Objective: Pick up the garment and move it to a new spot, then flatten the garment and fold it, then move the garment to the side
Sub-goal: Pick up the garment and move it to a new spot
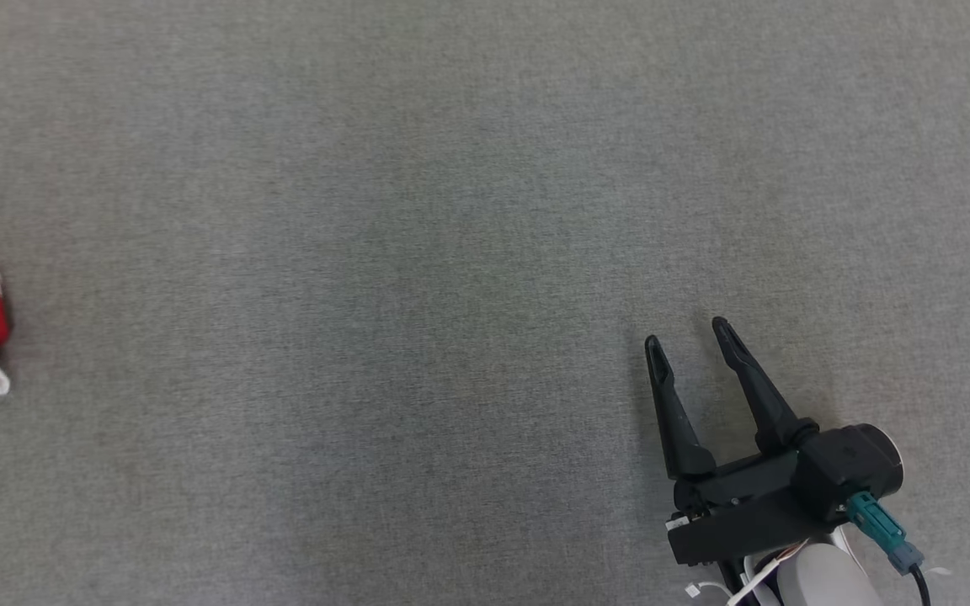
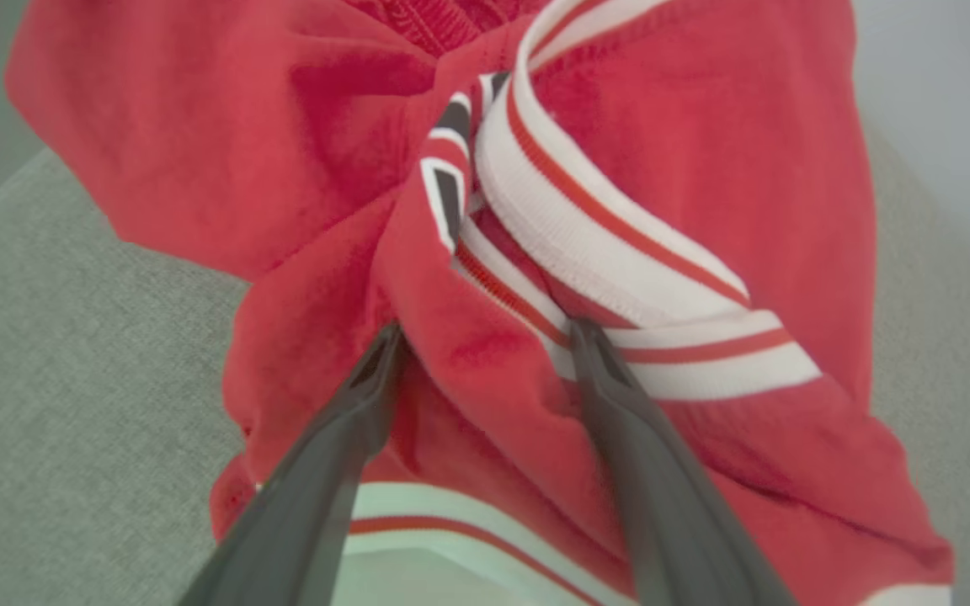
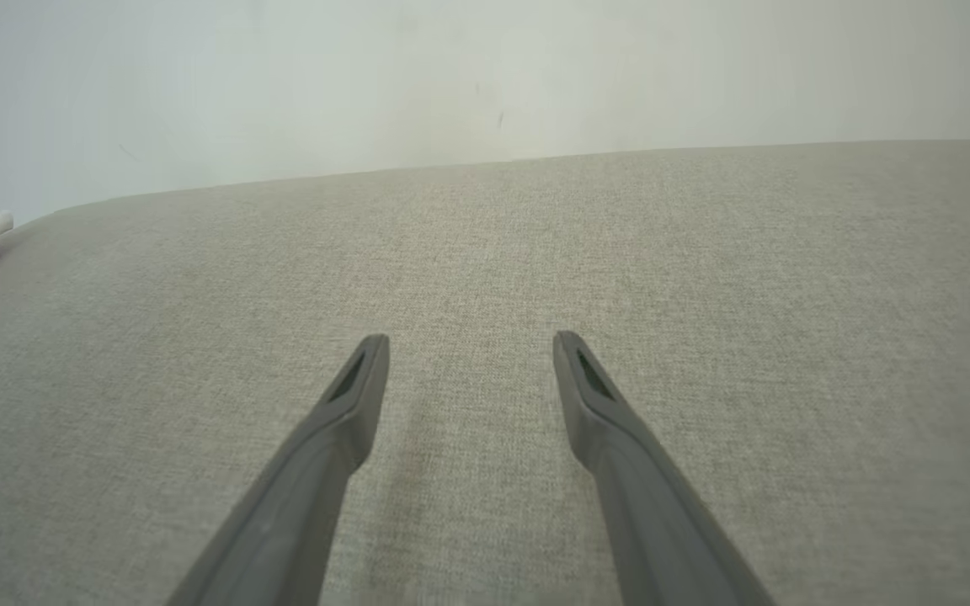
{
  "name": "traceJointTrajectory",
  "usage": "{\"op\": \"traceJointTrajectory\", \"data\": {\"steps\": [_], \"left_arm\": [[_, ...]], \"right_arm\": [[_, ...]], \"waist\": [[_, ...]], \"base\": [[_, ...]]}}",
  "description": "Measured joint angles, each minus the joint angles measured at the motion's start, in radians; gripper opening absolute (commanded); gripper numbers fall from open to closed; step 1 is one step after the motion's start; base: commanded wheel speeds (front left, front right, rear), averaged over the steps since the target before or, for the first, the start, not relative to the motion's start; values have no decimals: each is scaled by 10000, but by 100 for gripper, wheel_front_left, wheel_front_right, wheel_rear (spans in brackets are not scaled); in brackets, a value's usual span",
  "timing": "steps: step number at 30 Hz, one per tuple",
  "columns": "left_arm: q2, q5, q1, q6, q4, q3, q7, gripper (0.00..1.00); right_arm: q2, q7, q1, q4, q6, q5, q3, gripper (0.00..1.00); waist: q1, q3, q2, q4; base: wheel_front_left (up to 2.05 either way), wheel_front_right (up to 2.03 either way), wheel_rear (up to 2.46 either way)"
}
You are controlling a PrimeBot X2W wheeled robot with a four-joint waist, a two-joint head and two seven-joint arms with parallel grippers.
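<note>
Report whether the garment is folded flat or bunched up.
Bunched up: the garment lies crumpled in loose ridges, its striped trim twisted, with the open left tool straddling one ridge.

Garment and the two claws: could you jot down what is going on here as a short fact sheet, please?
garment: red cloth with white and dark stripes, bunched up, at the far left of the head view
surface: grey woven covering
left gripper: open, fingers pushed into the garment with a fold between them, not clamped
right gripper: open, empty, over the bare surface, well away from the garment
task stage: garment not yet picked up
</note>
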Motion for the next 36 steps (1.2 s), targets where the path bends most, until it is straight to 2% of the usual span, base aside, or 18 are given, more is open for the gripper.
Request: {"op": "traceJointTrajectory", "data": {"steps": [2, 3, 4, 5, 8, 14, 20, 25, 31, 36], "left_arm": [[2, 0, 1, -21, 107, -48, 17, 100], [2, 0, 6, -92, 169, -73, 38, 47], [0, 0, 7, -169, 188, -104, -38, 7], [-6, 0, 4, -249, 190, -123, -138, 0], [-12, -15, -29, -497, 219, -199, -276, 0], [299, -17, -809, -1313, 119, -437, -803, 0], [107, -52, -1831, -1862, -669, -1051, -1225, 0], [-746, -84, -2641, -2121, -1323, -1793, -1597, 0], [-1595, -207, -3109, -2205, -2391, -2642, -1615, 0], [-1975, -203, -3265, -2268, -3252, -3377, -1185, 0]], "right_arm": [[0, -2, -5, 63, 0, 44, -10, 100], [-2, -4, -6, 84, 0, 71, -10, 100], [0, -6, -7, 102, 0, 79, -21, 100], [2, -6, -7, 121, 0, 84, -17, 100], [0, -13, -7, 169, 0, 104, -35, 100], [2, -15, 52, 261, 0, 336, -115, 100], [4, -17, 357, 439, 0, 520, -205, 100], [2, -17, 634, 535, 0, 627, -362, 100], [6, -21, 1038, 577, 0, 855, -439, 100], [4, -40, 1305, 627, 0, 918, -472, 100]], "waist": [[0, 76, 0, -93], [0, 98, 0, -126], [0, 100, -1, -140], [0, 86, 0, -142], [-1, -27, -1, -107], [-2, -583, -2, 171], [-2, -1366, -2, 406], [-3, -2139, -3, 500], [-4, -3017, -4, 297], [-4, -3355, -3, -130]], "base": [[0, 0, 0], [0, 0, 0], [0, 0, 0], [0, 0, 0], [0, 0, 0], [0, 0, 0], [0, 0, 0], [0, 0, 0], [0, 0, 0], [0, 0, 0]]}}
